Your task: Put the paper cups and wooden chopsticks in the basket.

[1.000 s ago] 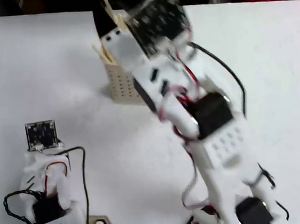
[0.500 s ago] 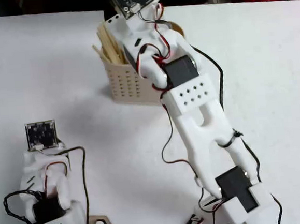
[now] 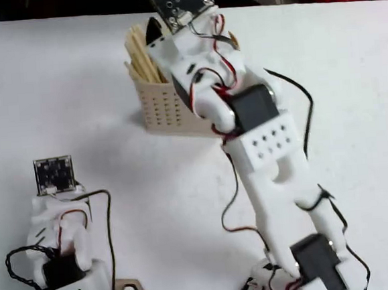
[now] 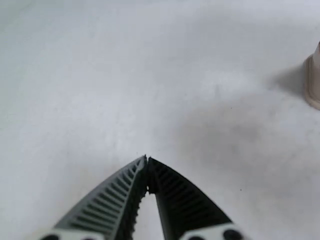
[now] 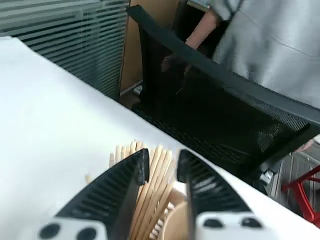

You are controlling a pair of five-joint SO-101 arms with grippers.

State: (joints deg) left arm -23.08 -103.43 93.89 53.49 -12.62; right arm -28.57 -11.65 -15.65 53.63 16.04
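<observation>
The wooden chopsticks [image 3: 143, 55] stand bunched in the basket [image 3: 164, 110] at the table's [image 3: 54, 82] twelve o'clock. The right gripper [image 5: 162, 164] hangs above them, fingers slightly parted, pinching nothing. At nine o'clock sits the left gripper [image 4: 147, 161] — tips pressed together.

Nothing legible here — no word, number or sign can be read. The left arm's circuit board [image 3: 53, 175] and the right arm's circuit board [image 3: 177, 0] carry only specks — too small to make out.
</observation>
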